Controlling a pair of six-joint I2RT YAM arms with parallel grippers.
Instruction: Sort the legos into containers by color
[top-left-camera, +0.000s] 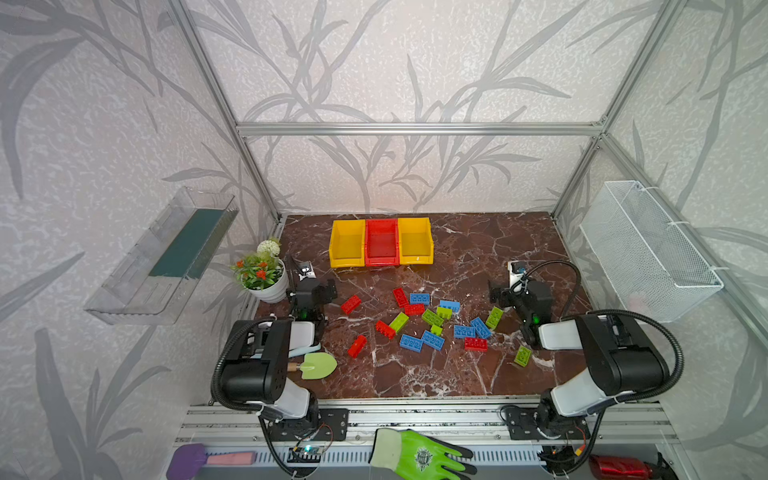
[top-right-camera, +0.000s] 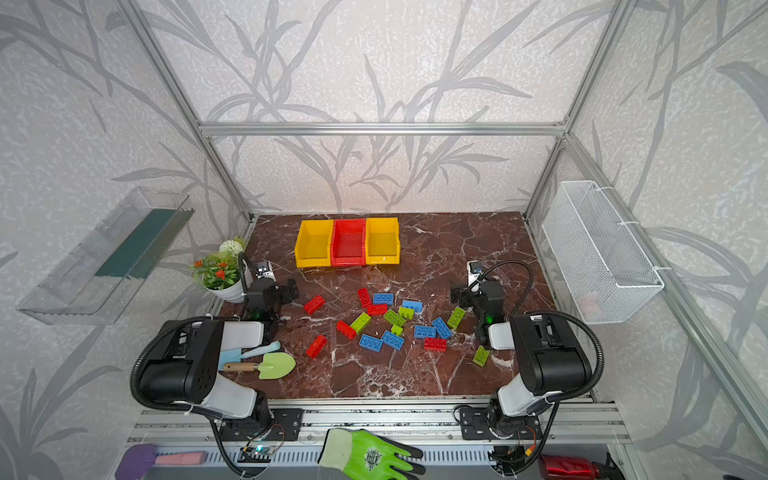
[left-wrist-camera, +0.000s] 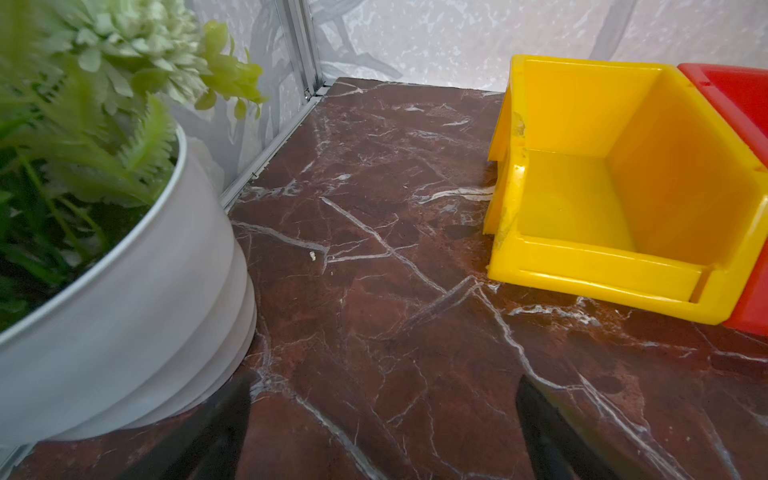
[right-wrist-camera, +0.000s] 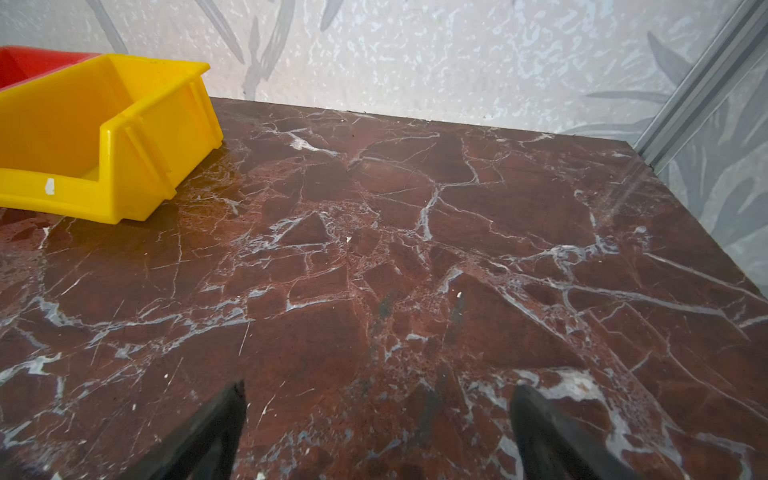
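The legos (top-left-camera: 432, 318) lie scattered on the worktop (top-left-camera: 457, 374) between both hands — the left hand (left-wrist-camera: 383, 422) to their left, the right hand (right-wrist-camera: 376, 419) to their right, each gaping and empty.

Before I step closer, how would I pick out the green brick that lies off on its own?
Find the dark marble table, then the bricks scattered across its middle. On the right arm's side, nearest the front edge, lies the lone green brick, set apart from the clustered others.
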